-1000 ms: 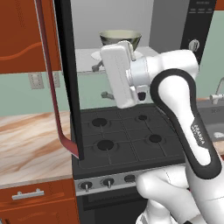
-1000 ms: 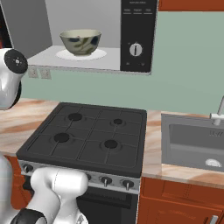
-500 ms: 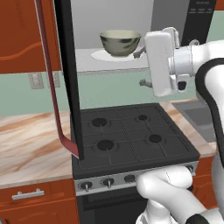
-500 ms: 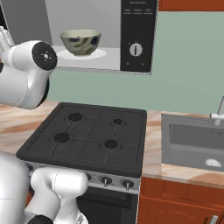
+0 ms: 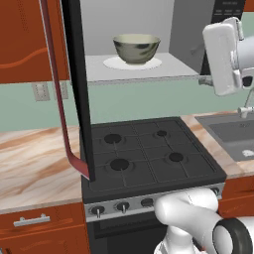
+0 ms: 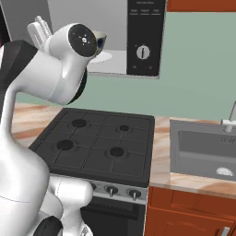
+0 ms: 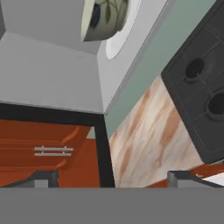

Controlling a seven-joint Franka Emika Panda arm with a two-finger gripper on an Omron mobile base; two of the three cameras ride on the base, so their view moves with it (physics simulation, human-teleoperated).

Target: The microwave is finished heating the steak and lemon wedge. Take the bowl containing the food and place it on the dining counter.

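The bowl [image 5: 136,48] sits on the white turntable [image 5: 115,63] in the middle of the open microwave [image 5: 149,39], its door [image 5: 77,84] swung out to the left above the stove [image 5: 149,158]. In the left base view the arm's wrist is raised at the right, about level with the cavity and in front of the black control panel, so the bowl lies to the claw's left and further in. In the hand view the claw [image 7: 113,177] looks past the marble worktop [image 7: 144,135] at the bowl [image 7: 103,17], which shows rolled on its side near the top edge, well apart from the two tips [image 7: 43,177]. The tips stand wide apart with nothing between them, so the claw is released. The bowl is round, so no axis matters; judging from this, the reach must go left and into the cavity, clear of the door edge. The food inside the bowl is hidden by its wall.

Against half a second ago, the wrist has swung further right and up, leaving the bowl fully unobstructed in the left base view; the bowl has not shifted.
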